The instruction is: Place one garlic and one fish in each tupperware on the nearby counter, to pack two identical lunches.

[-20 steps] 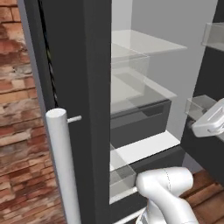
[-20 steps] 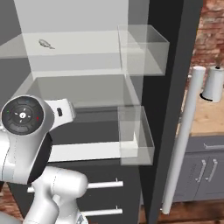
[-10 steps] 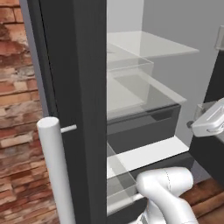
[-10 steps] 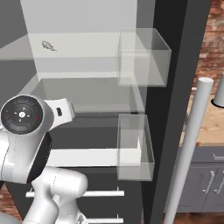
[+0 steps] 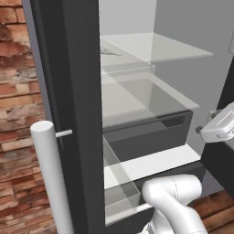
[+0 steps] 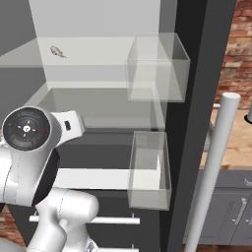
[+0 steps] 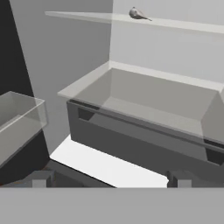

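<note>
A small silver-grey fish (image 6: 57, 51) lies on the upper glass shelf of an open fridge, far back on the left. In the hand view the fish (image 7: 139, 14) sits at the top, well above and beyond my gripper (image 7: 110, 179). The gripper is open, its two dark fingertips (image 7: 39, 178) set wide apart with nothing between them. It points at the dark crisper drawer (image 7: 144, 131) low in the fridge. A strip of the orange-brown counter (image 6: 240, 142) shows right of the fridge door. The garlic and the tupperware are out of view.
The dark fridge door (image 5: 68, 91) stands open, with a thick white handle bar (image 6: 216, 162) and clear door bins (image 6: 157, 66). Glass shelves (image 5: 155, 45) span the inside. Brick wall (image 5: 18, 114) is on the left, and grey cabinet fronts (image 6: 231, 206) sit under the counter.
The whole picture has shifted, so the base has moved closer to the fridge. The paper-towel roll has slid almost out of the right base view. The gripper stays open.
</note>
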You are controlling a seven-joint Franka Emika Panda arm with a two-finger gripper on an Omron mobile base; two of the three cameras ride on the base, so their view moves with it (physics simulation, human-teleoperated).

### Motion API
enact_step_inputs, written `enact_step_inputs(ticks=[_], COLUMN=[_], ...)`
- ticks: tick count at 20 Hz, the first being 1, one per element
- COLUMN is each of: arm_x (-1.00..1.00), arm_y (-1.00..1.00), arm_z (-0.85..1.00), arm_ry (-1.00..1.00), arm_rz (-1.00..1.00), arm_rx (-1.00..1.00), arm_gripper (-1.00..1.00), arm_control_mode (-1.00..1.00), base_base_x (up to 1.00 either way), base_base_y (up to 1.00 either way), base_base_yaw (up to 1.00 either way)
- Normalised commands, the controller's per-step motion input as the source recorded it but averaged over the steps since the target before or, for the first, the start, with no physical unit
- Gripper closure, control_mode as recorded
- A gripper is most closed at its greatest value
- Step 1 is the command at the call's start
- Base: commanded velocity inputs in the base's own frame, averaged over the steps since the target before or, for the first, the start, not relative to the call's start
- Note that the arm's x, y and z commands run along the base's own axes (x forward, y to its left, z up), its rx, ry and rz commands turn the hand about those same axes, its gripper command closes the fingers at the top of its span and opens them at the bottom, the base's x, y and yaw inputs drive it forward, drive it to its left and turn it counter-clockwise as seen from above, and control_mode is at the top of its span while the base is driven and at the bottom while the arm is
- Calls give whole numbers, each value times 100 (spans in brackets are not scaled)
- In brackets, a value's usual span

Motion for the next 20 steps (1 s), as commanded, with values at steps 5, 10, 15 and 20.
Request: enact_step_inputs(ticks=[5,10,15,20], arm_x=[31,9,11,25], arm_y=[55,41,16,0], arm_z=[-4,19,60,63], arm_ry=[4,1,0,0], arm_rz=[-6,-3,-2,0], arm_rx=[-11,-3,0,3], arm_gripper=[-100,-100,-100,-100], arm_control_mode=[-100,-100,-100,-100], base_base_x=[10,0,0,0], base_base_y=[15,0,0,0], base_base_yaw=[0,0,0,0])
